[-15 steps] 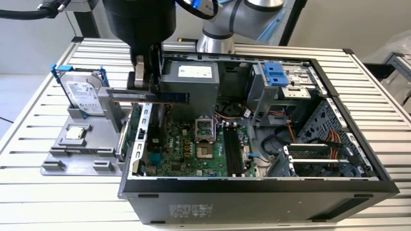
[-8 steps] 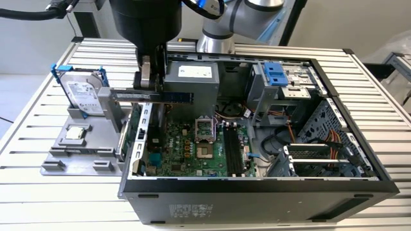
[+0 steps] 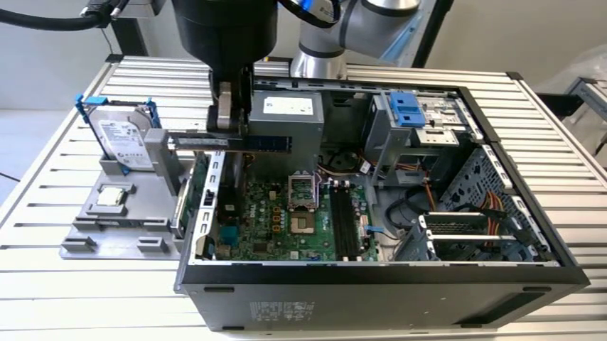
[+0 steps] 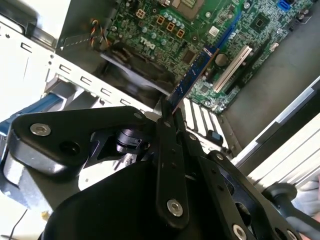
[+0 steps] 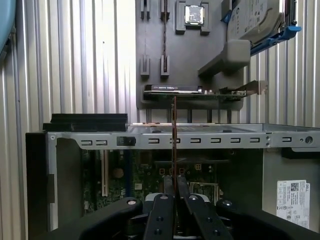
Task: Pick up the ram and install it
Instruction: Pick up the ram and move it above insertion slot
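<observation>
The gripper (image 3: pixel 224 126) is pinching the ram (image 3: pixel 266 143) by its middle, clamped across its flat faces — likely to keep its long edge free for seating. The stick juts level above the open computer case (image 3: pixel 379 284), well apart from the memory slots (image 3: pixel 342 220).

In the exterior view the arm (image 3: pixel 223 28) runs out past the picture's edge, so its upper part is unseen. The pincer (image 3: pixel 227 126) covers the spot where it grips the ram (image 3: pixel 266 143). The bench (image 3: pixel 57 298) is cut off on its near side. In the first wrist view the ram (image 5: pixel 173 130) shows edge-on as a thin line. Its faces cannot be seen, and its near end is lost behind the pincer (image 5: pixel 173 179). The hard drive (image 5: pixel 252 20) there is cut by the frame's edge. In the second wrist view the pincer (image 4: pixel 167 112) hides the ram's (image 4: pixel 195 70) near end too.
</observation>
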{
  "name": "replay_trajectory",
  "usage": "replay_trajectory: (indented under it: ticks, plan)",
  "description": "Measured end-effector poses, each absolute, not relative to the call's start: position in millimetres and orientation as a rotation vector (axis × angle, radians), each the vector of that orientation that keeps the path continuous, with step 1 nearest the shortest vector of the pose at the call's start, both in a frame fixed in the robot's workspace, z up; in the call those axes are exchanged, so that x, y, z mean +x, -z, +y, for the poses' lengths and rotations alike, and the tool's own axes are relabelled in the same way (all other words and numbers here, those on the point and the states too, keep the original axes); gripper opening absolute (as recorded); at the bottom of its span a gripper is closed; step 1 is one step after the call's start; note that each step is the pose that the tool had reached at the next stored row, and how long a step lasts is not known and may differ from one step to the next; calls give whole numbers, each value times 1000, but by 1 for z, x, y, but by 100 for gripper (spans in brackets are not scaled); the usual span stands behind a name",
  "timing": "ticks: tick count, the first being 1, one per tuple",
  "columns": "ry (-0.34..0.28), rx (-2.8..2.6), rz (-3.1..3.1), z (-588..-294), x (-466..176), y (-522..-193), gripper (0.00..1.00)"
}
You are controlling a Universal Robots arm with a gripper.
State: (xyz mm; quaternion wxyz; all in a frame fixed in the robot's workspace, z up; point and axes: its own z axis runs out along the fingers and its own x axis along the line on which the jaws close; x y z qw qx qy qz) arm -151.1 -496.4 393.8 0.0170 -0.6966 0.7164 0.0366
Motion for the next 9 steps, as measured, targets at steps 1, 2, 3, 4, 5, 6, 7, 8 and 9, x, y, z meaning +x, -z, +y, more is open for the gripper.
replay_trajectory:
  ticks: [1,2,3,4,5,6,7,8,9]
  plan:
    - [-114,-2166,2225,-496,-150,-394,0]
    - [-114,-2167,2225,-496,-149,-394,0]
    - [-114,-2168,2224,-496,-148,-394,0]
    - [-114,-2169,2223,-496,-147,-394,0]
    - [-114,-2170,2222,-496,-145,-394,0]
    - [-114,-2171,2221,-496,-144,-394,0]
    - [-114,-2172,2220,-496,-143,-394,0]
    - [-114,-2172,2220,-496,-142,-394,0]
    - [-114,-2172,2219,-496,-140,-394,0]
